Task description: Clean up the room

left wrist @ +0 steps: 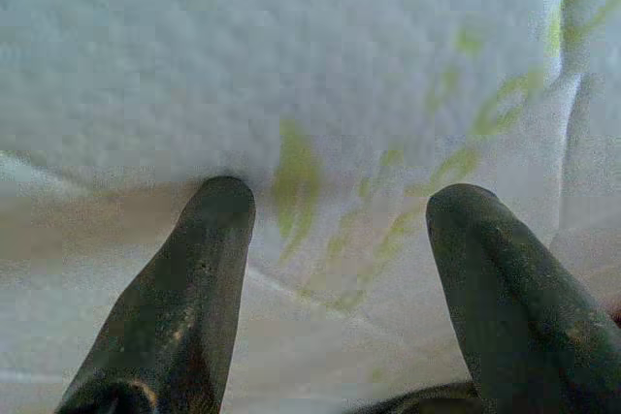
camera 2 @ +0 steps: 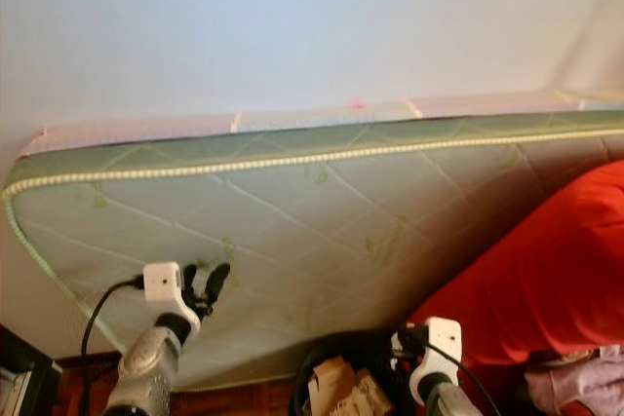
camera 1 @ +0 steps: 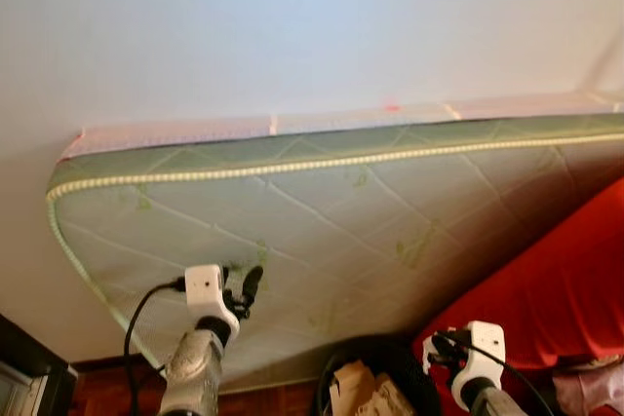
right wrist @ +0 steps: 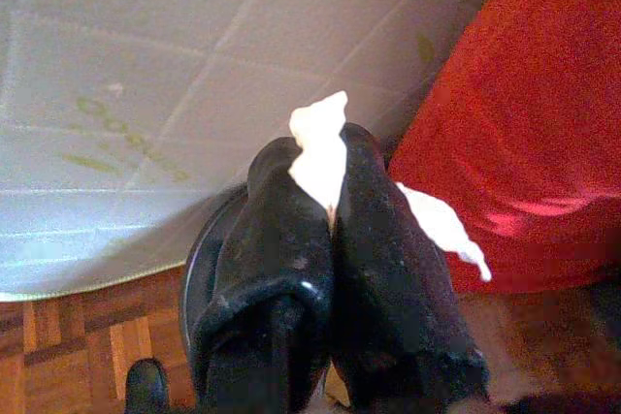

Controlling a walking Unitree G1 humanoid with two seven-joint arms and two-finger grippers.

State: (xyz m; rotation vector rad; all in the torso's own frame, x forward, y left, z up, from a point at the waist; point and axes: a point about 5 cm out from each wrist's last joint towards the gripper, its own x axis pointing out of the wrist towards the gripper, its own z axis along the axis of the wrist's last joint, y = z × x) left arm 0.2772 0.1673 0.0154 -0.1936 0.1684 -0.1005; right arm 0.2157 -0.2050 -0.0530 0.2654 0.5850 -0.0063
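Note:
A quilted white mattress (camera 1: 370, 211) with a green leaf print leans against the pale wall. My left gripper (camera 1: 244, 284) is raised against its lower left part, open, its fingertips (left wrist: 223, 206) close to the fabric with nothing between them. My right gripper (right wrist: 325, 176) sits lower on the right, shut on a white scrap of paper (right wrist: 315, 123) that sticks out past the tips. It hangs above a round black bin (camera 1: 336, 367) holding crumpled brown paper.
A big red cloth (camera 1: 556, 289) bulges on the right, beside the bin. Some pinkish fabric (camera 1: 590, 382) lies at the bottom right. Dark furniture (camera 1: 19, 367) stands at the lower left on a wooden parquet floor (camera 1: 263, 401).

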